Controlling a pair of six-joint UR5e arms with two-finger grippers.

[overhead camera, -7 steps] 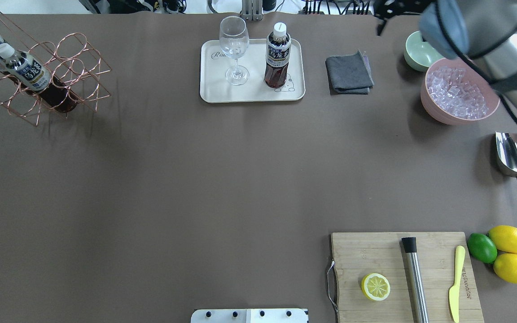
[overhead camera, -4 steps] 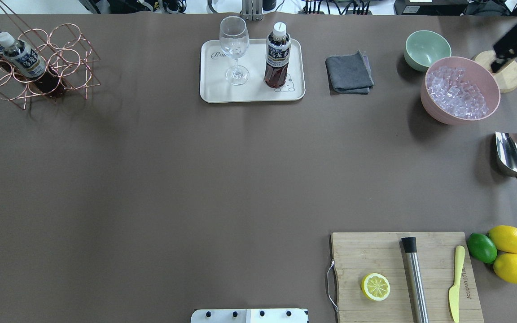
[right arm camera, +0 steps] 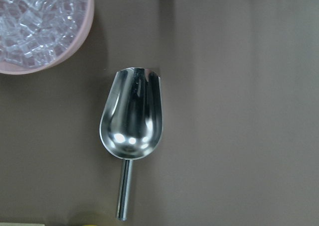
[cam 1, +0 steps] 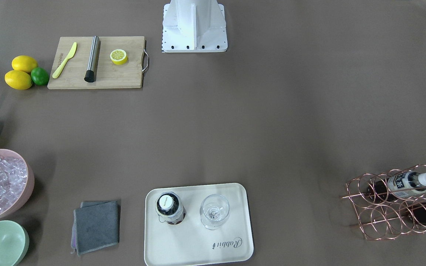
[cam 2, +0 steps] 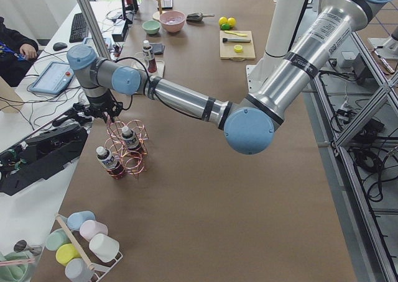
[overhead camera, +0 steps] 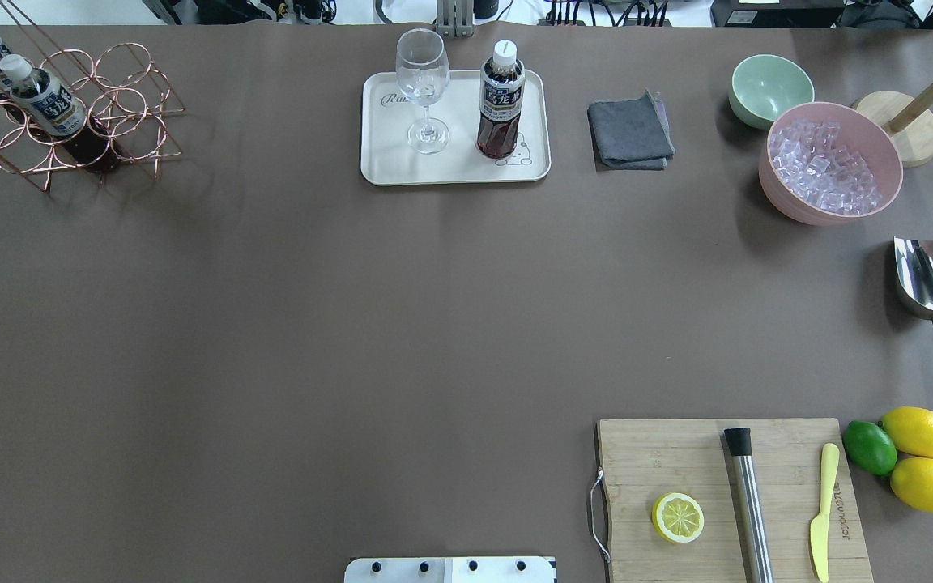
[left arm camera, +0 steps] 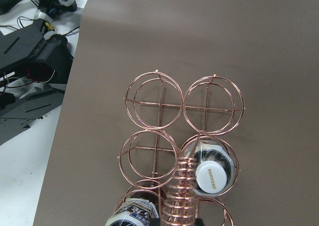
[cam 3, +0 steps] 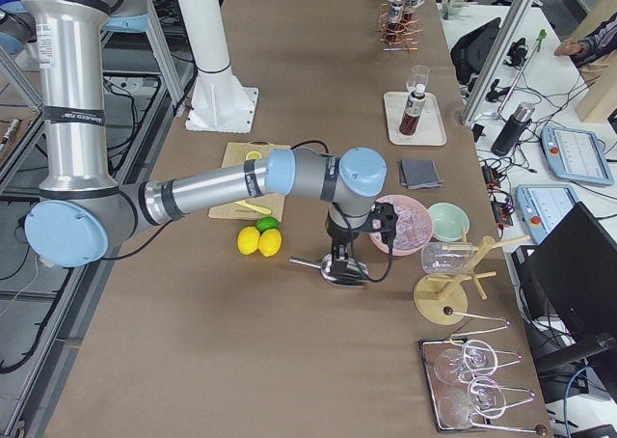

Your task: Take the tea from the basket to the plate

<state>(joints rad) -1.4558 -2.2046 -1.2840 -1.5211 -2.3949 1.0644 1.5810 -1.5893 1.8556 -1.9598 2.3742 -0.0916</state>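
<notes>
Tea [overhead camera: 501, 101] on plate [overhead camera: 377, 166], far from left fingers [cam 2: 106, 115]

We are seeing one tea [overhead camera: 501, 101] standing upright on the plate [overhead camera: 385, 158].
Two more are sitting in the far-left basket [left arm camera: 180, 184].

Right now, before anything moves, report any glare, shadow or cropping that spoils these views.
Right wrist view: sharp, with bright glare spots inside the metal scoop. Left wrist view: the basket rings are crisp, but one tea bottle is cut off by the bottom edge. Overhead view: soft shadows beside the basket and the pink ice bowl.
</notes>
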